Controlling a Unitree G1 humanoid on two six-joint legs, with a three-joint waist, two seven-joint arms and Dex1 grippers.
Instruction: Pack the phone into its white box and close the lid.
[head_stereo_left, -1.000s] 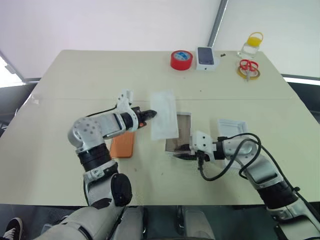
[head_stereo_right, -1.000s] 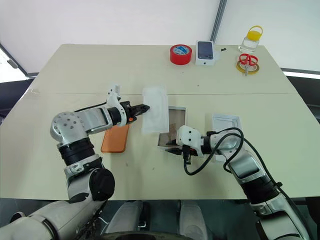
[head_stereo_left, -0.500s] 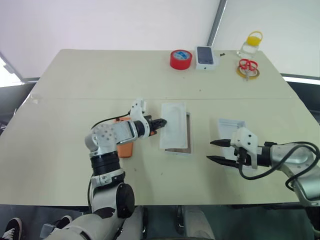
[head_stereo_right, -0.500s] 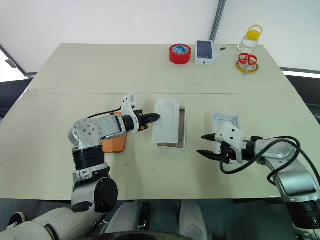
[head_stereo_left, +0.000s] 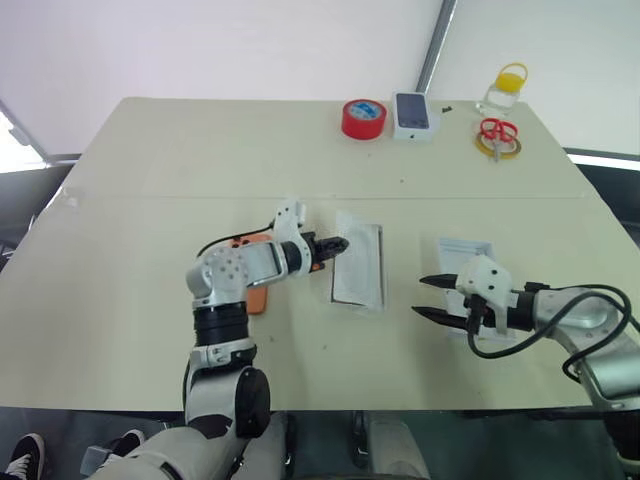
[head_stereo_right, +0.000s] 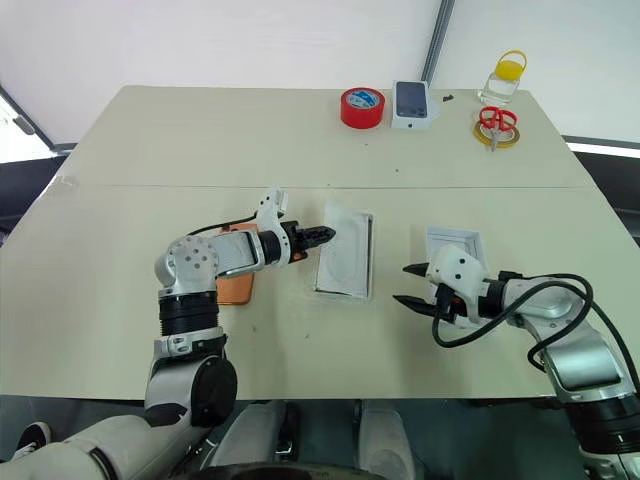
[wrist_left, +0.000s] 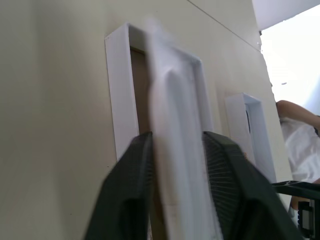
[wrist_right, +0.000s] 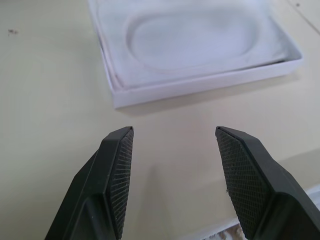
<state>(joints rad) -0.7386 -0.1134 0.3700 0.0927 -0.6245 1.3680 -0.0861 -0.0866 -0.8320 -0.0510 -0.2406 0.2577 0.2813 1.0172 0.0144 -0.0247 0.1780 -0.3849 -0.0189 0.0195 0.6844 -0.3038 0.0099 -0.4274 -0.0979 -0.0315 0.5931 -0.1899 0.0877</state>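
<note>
The white box (head_stereo_left: 362, 268) lies in the middle of the table (head_stereo_left: 150, 150), its long axis running away from me. A flat white insert (head_stereo_right: 340, 263) rests in it, tilted, one long edge raised. My left gripper (head_stereo_left: 338, 245) reaches in from the left; my fingers (wrist_left: 131, 170) stand on either side of that raised edge, but I cannot tell whether they pinch it. The phone (head_stereo_right: 236, 287) lies back-up just left of the box, partly under my left arm. My right gripper (head_stereo_left: 426, 298) hovers to the right, spread wide and empty, just before the lid (head_stereo_left: 466, 250), which lies inside-up.
</note>
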